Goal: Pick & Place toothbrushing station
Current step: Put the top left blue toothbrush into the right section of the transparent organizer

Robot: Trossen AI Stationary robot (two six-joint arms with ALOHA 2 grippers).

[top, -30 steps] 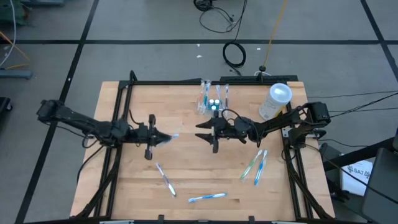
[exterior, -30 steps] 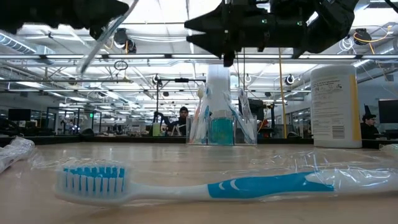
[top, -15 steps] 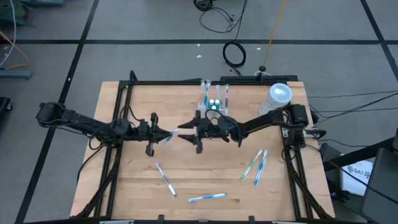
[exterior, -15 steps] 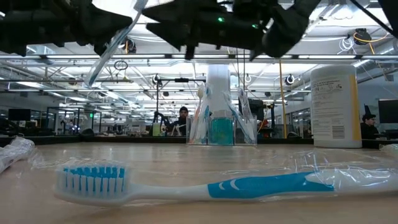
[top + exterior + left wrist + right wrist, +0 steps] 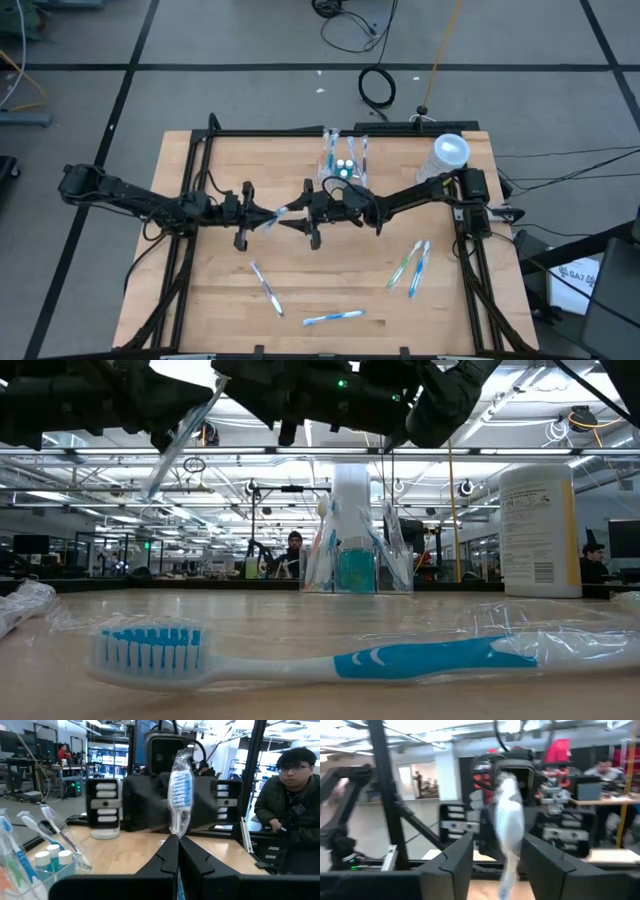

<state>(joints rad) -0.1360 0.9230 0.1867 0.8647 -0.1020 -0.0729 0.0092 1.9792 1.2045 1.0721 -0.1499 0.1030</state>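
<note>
The toothbrushing station (image 5: 342,162), a clear holder with brushes upright in it, stands at the table's far middle (image 5: 350,550) (image 5: 30,862). Over the table's middle, my left gripper (image 5: 268,214) (image 5: 177,851) is shut on a toothbrush in a clear wrapper (image 5: 180,790). My right gripper (image 5: 296,214) (image 5: 497,842) faces it from the right, open. Its two fingers stand on either side of the wrapped head (image 5: 510,827), and a gap shows on each side. My left gripper pinches the wrapped toothbrush between its two shut fingers, just below the bristle head (image 5: 178,837). The fingers come in about level from the table's left. The head sticks out past the fingertips. The handle end (image 5: 160,460) slants down below the gripper, clear of the table.
A whitish cylinder with a round white top (image 5: 445,160) stands at the far right. Wrapped toothbrushes lie on the near half of the table: one at the left (image 5: 265,290), one at the near edge (image 5: 333,318) (image 5: 300,660), two at the right (image 5: 410,265).
My right gripper has gone toward the table's left, away from the station, up to the held toothbrush, and its fingers now flank the head. My left gripper has sunk a little with the toothbrush, still shut on it.
</note>
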